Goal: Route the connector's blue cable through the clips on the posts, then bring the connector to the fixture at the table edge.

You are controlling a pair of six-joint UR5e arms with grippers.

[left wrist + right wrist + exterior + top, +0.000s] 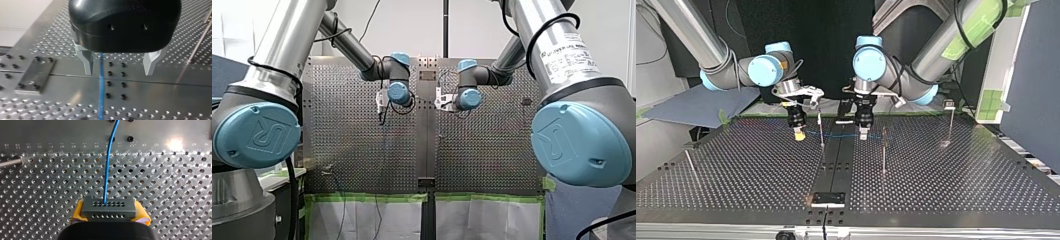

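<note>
My right gripper (109, 218) is shut on the dark grey connector (108, 209), which is held between its yellow pads (77, 214). The blue cable (109, 162) leaves the connector's face and runs ahead over the perforated plate. In the top view the right gripper (799, 135) hangs low at the left of a thin post (821, 128). The cable (836, 135) stretches past that post to my left gripper (863, 134). In the left wrist view my left gripper (119, 72) is open. The cable (101, 85) passes between its pale fingers (87, 62), close to one of them and unclamped.
More posts stand on the table: one beside the left gripper (883, 150), one with a clip at the top view's right (950, 122), one at its far left (690, 162). The fixture (828, 199) sits at the table's near edge on the centre strip.
</note>
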